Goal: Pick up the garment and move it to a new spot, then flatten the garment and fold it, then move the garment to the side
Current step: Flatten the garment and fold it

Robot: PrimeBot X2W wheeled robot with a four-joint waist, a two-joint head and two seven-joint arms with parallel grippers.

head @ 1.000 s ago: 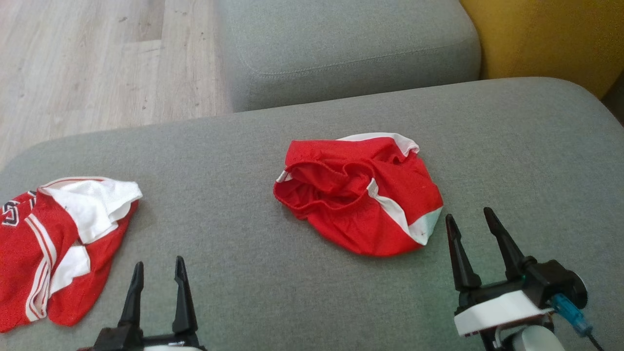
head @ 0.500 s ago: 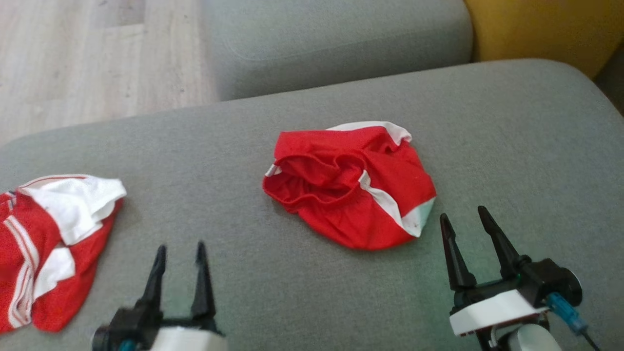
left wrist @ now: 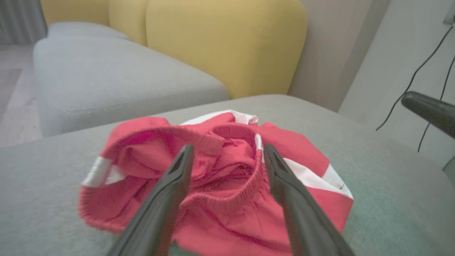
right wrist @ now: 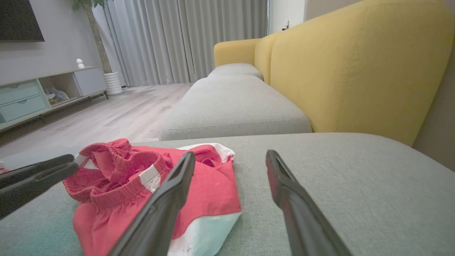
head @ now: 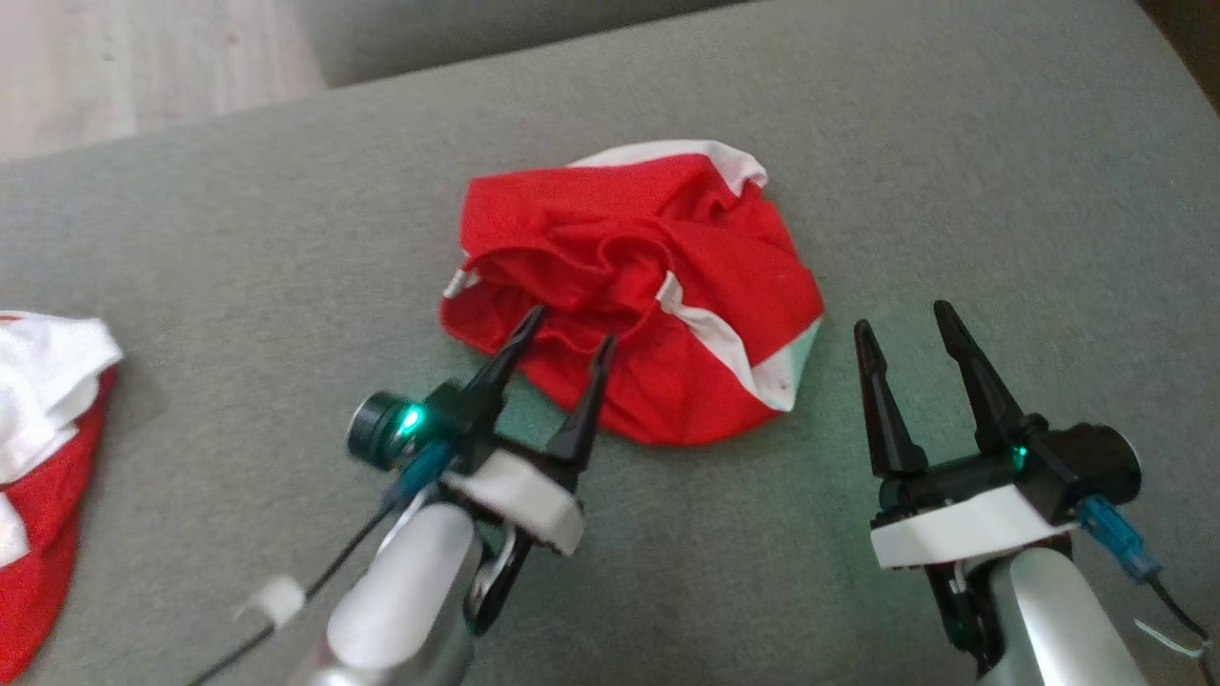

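Observation:
The garment (head: 648,276), red shorts with white trim, lies crumpled in the middle of the grey cushion (head: 238,238). My left gripper (head: 570,326) is open, its tips over the bunched waistband at the garment's near-left edge. In the left wrist view the left gripper (left wrist: 227,147) straddles the elastic band of the garment (left wrist: 142,156); whether it touches is unclear. My right gripper (head: 904,319) stands open just right of the garment, holding nothing. In the right wrist view the right gripper (right wrist: 231,154) points past the garment (right wrist: 117,170), over bare cushion.
A second red and white garment (head: 38,419) lies at the cushion's left edge. Beyond are another grey seat (right wrist: 234,106), a yellow backrest (right wrist: 355,64) and wooden floor (head: 143,57). The cushion's right half is bare.
The head camera has tilted down and the picture has shifted. My left arm has reached forward and to the right, up to the garment's near edge. The right gripper has hardly moved.

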